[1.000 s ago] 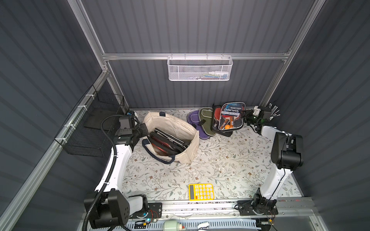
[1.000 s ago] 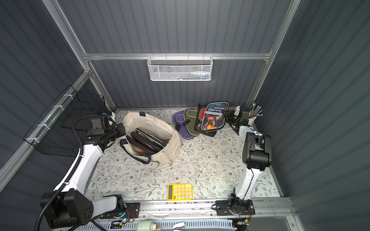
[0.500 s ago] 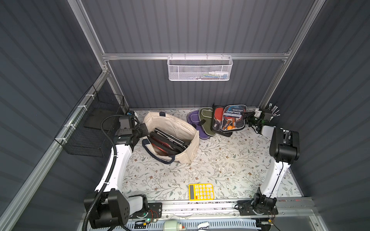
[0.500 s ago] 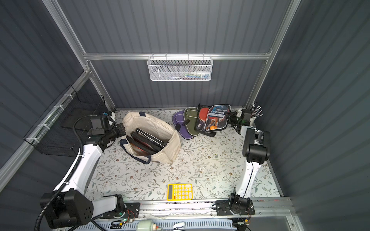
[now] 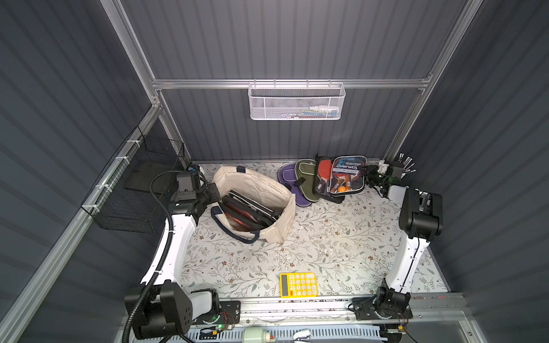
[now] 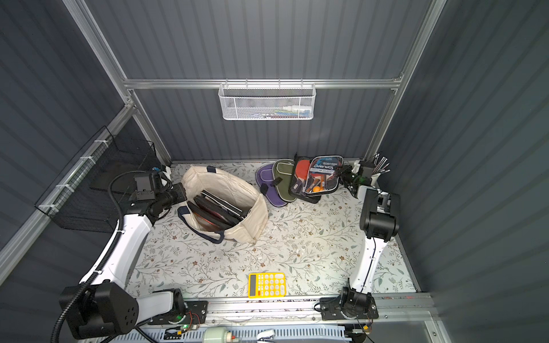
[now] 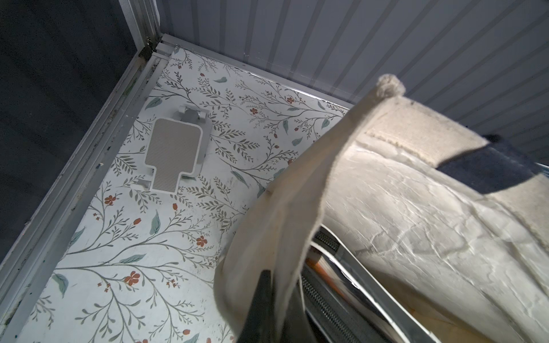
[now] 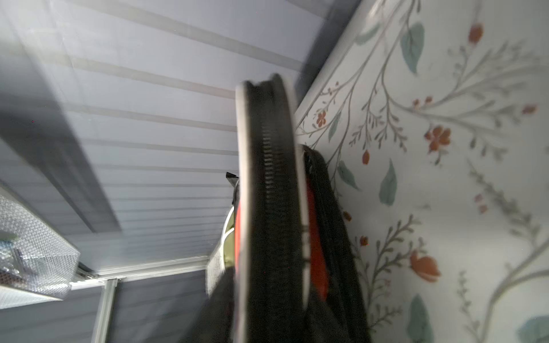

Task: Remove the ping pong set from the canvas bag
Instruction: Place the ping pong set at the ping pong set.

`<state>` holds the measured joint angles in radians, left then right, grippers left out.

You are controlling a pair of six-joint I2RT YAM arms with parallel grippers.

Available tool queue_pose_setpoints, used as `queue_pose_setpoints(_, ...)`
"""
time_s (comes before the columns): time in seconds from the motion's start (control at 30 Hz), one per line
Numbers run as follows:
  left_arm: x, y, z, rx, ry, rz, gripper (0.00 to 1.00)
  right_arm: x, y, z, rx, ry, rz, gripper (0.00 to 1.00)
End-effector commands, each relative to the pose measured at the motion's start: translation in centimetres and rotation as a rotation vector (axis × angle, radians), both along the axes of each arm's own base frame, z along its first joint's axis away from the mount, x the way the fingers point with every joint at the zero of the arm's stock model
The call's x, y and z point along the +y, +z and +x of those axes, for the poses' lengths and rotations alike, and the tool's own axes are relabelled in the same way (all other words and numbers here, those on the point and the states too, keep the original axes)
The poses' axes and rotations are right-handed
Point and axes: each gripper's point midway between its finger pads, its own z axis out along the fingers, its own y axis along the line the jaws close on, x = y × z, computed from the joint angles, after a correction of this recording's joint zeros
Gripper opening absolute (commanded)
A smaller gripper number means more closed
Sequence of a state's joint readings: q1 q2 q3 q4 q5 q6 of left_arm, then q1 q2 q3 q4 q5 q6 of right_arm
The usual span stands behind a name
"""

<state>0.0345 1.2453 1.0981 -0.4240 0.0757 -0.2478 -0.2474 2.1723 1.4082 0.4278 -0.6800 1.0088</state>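
The ping pong set (image 5: pixel 346 175) is found re-angled since a second ago, leaned on other cases (image 5: pixel 304 175) just before the right hand (image 5: pixel 371 177), whose grip cannot be determined, well apart from the canvas bag (image 5: pixel 282 202) pinched at its rim by the left hand (image 5: pixel 216 190); removal is judged nearly complete.

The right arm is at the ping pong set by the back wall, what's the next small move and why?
Probably open the right gripper wide and back it away from the ping pong set. The set is outside the canvas bag, leaning on the other cases, so it likely needs no more carrying. The left gripper pinches the bag's rim.
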Motion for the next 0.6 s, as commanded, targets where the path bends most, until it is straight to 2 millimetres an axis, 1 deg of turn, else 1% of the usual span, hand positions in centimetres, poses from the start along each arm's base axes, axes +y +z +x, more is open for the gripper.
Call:
queue_pose_setpoints(0.0,0.1,0.6,-0.1,-0.018,0.0,-0.004,0.0,-0.6,1.8,0.8,-0.067,0.019,-0.031,0.53)
queue_pose_setpoints(0.07,0.1,0.6,-0.1,-0.018,-0.001,-0.004,0.0,-0.7,1.5,0.7,-0.06,0.019,-0.031,0.59)
queue_pose_setpoints(0.13,0.1,0.6,-0.1,-0.018,0.0,-0.004,0.0,-0.8,1.2,0.7,-0.052,0.018,-0.035,0.63)
queue_pose_setpoints(0.2,0.1,0.6,-0.1,-0.018,0.0,-0.004,0.0,-0.9,1.0,0.7,-0.047,0.019,-0.038,0.65)
queue_pose_setpoints(0.57,0.1,0.6,0.0,-0.019,-0.002,-0.007,0.0,-0.7,-1.9,0.6,0.062,0.035,-0.115,0.72)
